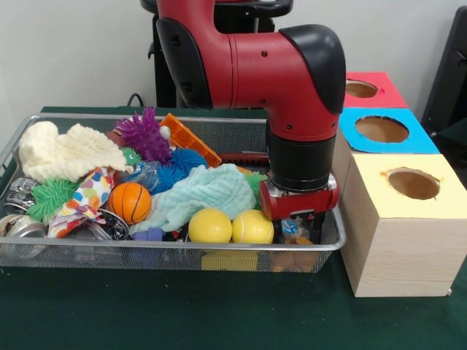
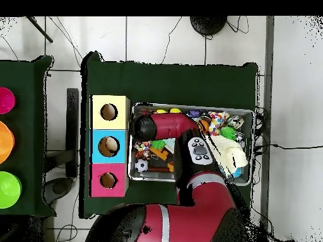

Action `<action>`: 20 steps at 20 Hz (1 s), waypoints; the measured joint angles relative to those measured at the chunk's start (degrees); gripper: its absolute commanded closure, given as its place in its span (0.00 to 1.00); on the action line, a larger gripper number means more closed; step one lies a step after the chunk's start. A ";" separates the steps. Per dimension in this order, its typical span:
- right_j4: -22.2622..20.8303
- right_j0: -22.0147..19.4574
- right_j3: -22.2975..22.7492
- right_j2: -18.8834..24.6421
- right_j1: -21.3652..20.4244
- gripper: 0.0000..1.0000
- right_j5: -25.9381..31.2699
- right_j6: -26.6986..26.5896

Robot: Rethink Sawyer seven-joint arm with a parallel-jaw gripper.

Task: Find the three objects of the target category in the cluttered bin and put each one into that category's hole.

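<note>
Two yellow balls (image 1: pixel 231 226) in the bin (image 1: pixel 182 246)

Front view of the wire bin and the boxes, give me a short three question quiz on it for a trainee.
1. True or false: the gripper is down inside the bin.
2. Multiple choice: the box nearest the camera has a top that is A) red, B) blue, C) yellow.
3. Fill in: two ______ balls lie side by side at the bin's near edge.

Key:
1. True; the arm reaches down into the bin's right end.
2. C, the yellow box; the blue box and red box stand behind it.
3. Yellow: one ball and the other ball.
</note>
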 measured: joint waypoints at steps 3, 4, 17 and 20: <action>0.00 0.06 -0.05 -0.13 0.14 0.00 -0.32 0.00; 0.00 0.19 -0.10 -0.26 0.14 0.00 -0.32 0.00; 0.11 2.10 -0.84 -2.18 0.18 0.00 -0.32 0.00; 0.28 2.47 -0.95 -2.60 0.19 0.00 -0.32 0.00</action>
